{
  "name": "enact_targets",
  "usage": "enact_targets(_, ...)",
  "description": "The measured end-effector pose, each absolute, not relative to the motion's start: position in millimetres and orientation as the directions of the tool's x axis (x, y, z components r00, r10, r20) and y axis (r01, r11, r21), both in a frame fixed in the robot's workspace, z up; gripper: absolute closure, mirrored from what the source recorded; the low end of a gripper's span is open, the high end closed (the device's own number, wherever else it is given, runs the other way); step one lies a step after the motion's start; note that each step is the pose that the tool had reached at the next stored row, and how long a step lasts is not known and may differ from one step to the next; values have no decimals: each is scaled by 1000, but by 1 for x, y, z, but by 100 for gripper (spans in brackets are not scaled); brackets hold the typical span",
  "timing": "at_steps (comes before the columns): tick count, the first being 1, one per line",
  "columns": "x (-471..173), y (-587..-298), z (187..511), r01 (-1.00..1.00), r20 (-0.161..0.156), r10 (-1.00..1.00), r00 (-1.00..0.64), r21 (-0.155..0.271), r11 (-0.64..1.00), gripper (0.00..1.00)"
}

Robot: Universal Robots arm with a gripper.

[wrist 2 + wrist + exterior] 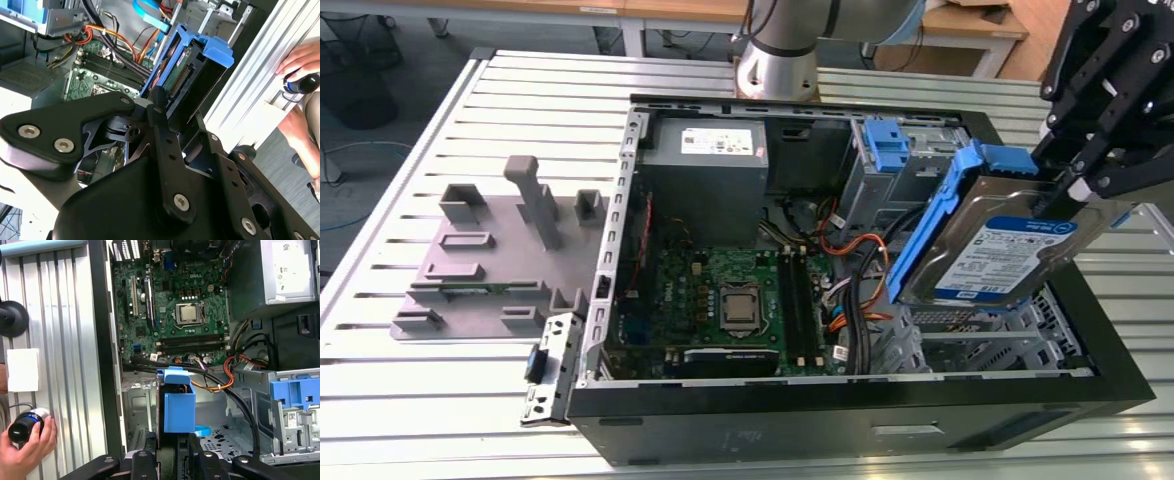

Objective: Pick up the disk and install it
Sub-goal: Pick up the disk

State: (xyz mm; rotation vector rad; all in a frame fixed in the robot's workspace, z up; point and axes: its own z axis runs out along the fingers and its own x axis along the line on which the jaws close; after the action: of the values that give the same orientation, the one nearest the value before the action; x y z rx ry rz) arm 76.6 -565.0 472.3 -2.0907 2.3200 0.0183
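The disk (pixel 994 255), a silver drive with a white-and-blue label in blue caddy rails, hangs tilted above the open computer case (pixel 854 425), over the case's side at the exterior view's right. My gripper (pixel 1070 195) is shut on its upper edge. In the second wrist view the black fingers (pixel 156 107) clamp the disk (pixel 195 75) edge-on, its connector end showing. In the first wrist view the disk's blue caddy end (pixel 179 407) stands over the case's metal floor and cables, with the gripper (pixel 172 457) just behind it.
Inside the case lie the motherboard (pixel 720 290), a grey power supply (pixel 707 150), orange and black cables (pixel 847 250) and a bare blue bracket (pixel 887 150) in the drive cage. A grey fixture (pixel 494 250) sits on the slatted table. A person's hand (pixel 30 442) holds a dark knob beside the case.
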Motion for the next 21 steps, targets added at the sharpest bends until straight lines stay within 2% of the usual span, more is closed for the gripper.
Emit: enact_targets(21, 92, -566, 469, -996, -22, -995, -93, -4, 93, 65)
